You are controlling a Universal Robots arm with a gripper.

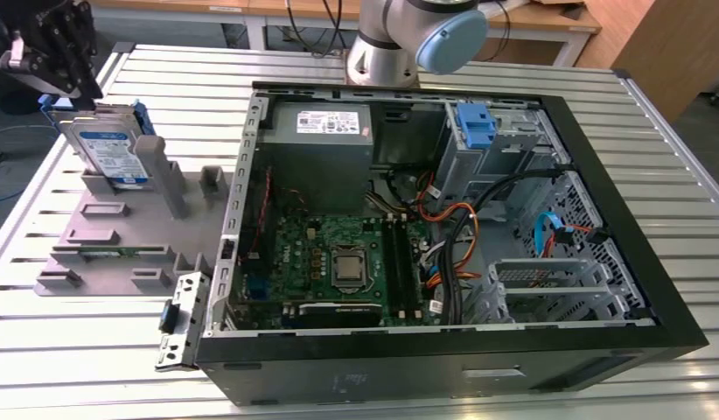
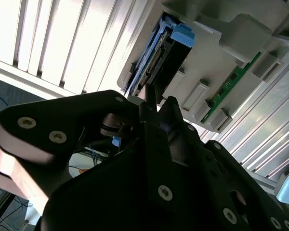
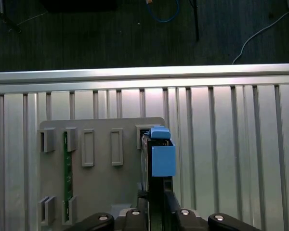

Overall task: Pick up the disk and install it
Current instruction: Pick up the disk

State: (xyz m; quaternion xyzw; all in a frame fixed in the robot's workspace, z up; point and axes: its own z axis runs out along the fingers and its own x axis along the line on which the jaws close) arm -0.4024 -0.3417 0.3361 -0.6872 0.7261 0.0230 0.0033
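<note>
Disk (image 1: 108, 149), silver with a blue-and-white label and a blue carrier frame, standing on edge and leaning slightly in a slot of the grey fixture (image 1: 126, 232), at the exterior view's left. Sits outside the open computer case (image 1: 453, 363), not yet installed. Gripper (image 1: 77, 87) directly above the disk's upper edge, lined up with that edge in both wrist views. Impossible to tell whether clamped on the disk or released. Green circuit strip (image 3: 65, 163) slotted in the same fixture, apart from the disk. Inside the case: motherboard (image 1: 331, 258), grey power-supply box (image 1: 318, 131), upright blue latch (image 1: 477, 127). Fixture just beside the case, both on the slatted metal table (image 1: 91, 324).
</note>
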